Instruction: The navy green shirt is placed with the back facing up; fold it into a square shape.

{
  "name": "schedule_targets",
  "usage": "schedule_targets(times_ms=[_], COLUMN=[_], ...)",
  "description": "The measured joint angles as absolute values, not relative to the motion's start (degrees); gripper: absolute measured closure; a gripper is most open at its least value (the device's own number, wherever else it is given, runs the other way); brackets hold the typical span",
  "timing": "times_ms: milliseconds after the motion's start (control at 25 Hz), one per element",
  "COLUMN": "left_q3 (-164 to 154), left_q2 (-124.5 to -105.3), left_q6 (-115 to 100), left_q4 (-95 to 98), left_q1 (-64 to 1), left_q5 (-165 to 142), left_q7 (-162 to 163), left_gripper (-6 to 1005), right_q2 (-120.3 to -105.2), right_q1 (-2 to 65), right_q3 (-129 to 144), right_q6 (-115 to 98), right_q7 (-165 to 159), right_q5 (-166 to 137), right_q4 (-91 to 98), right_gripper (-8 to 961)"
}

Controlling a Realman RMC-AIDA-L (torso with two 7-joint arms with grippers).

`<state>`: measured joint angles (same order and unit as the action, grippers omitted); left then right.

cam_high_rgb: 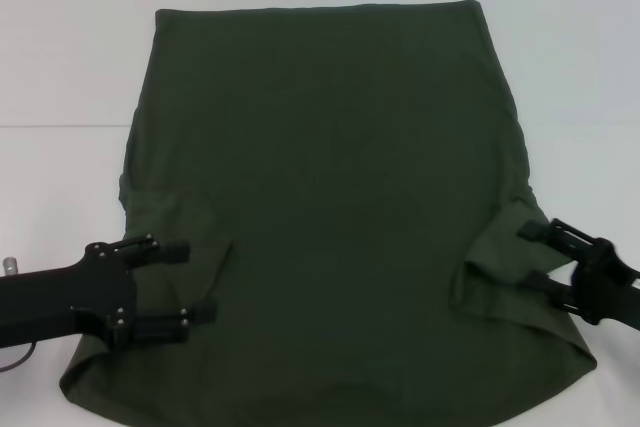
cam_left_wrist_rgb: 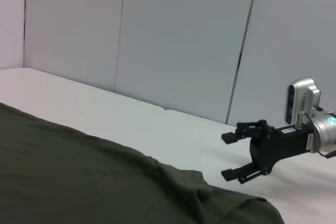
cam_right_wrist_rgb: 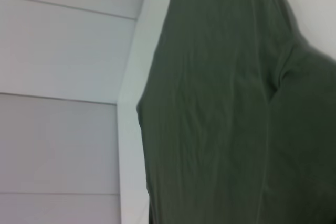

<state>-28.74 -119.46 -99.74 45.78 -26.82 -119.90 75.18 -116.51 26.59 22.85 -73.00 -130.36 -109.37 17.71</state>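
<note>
the navy green shirt (cam_high_rgb: 330,197) lies flat on the white table (cam_high_rgb: 60,67), both sleeves already folded inward. the left gripper (cam_high_rgb: 190,282) and right gripper (cam_high_rgb: 535,255), jaws apart and empty, sit at its near side edges with the shirt between them. the lengthwise folds look still undone.

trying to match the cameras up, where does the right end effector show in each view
Head view: the right end effector is at the right edge, open over the navy green shirt near its folded sleeve.
Left wrist view: it is far off, at the right, open above the white table.
Right wrist view: not visible; only shirt, table and wall panels.
Shared landmark: the shirt.
</note>
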Motion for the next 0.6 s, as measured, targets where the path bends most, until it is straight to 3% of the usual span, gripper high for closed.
schedule_targets(times_ms=[200, 600], left_q3=[-28.74, -28.74], left_q2=[-118.96, -118.99], left_q6=[-99.00, -98.51], left_q4=[45.04, 44.99], left_q1=[-27.07, -27.30], left_q5=[-119.44, -118.60], left_q7=[75.08, 75.06], left_gripper=[123, 123], right_q2=[-116.64, -113.82], right_q1=[27.97, 27.48], right_q3=[25.54, 26.71], right_q6=[-70.13, -68.19], right_q7=[-132.55, -134.38], right_q5=[-109.36, -109.36], right_q4=[17.71, 18.95], right_gripper=[44, 45])
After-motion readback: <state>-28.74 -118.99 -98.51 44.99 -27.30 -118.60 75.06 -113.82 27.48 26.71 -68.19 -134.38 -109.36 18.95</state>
